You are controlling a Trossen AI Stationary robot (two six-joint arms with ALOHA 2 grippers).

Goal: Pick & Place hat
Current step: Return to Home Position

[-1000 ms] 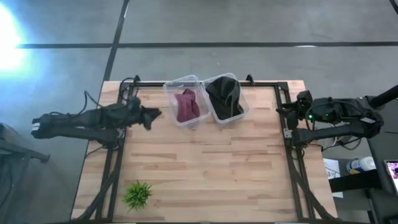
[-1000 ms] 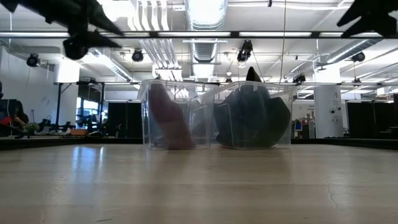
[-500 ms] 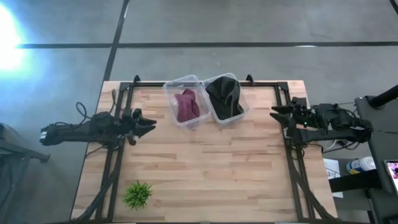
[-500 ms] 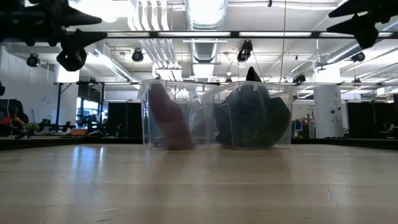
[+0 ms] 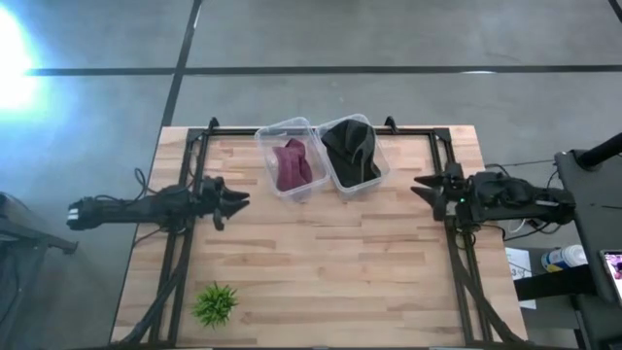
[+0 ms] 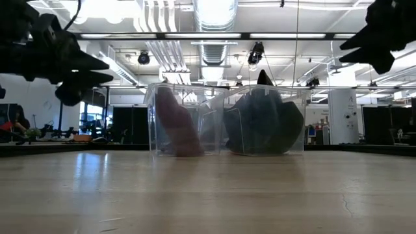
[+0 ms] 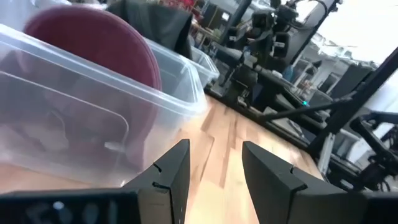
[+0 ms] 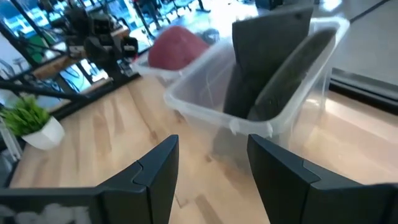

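A maroon hat (image 5: pixel 292 163) lies in a clear plastic bin (image 5: pixel 264 146) at the table's far side; it also shows in the left wrist view (image 7: pixel 99 37). A black hat (image 5: pixel 352 148) lies in a second clear bin (image 5: pixel 382 165) beside it, with its top sticking above the rim (image 8: pixel 273 68). My left gripper (image 5: pixel 243 199) is open and empty at the table's left, left of the maroon hat's bin. My right gripper (image 5: pixel 420 185) is open and empty at the table's right, right of the black hat's bin.
A small green potted plant (image 5: pixel 215 303) stands at the near left corner. Black frame rails (image 5: pixel 453 243) run along the table's left and right sides and far edge. Bare wood (image 5: pixel 321 262) spreads over the middle and near part of the table.
My left gripper has moved straight toward the table's near side and gone lower. My right gripper has come from the right edge in over the table toward the black hat's bin and gone lower. The bins and hats have stayed put.
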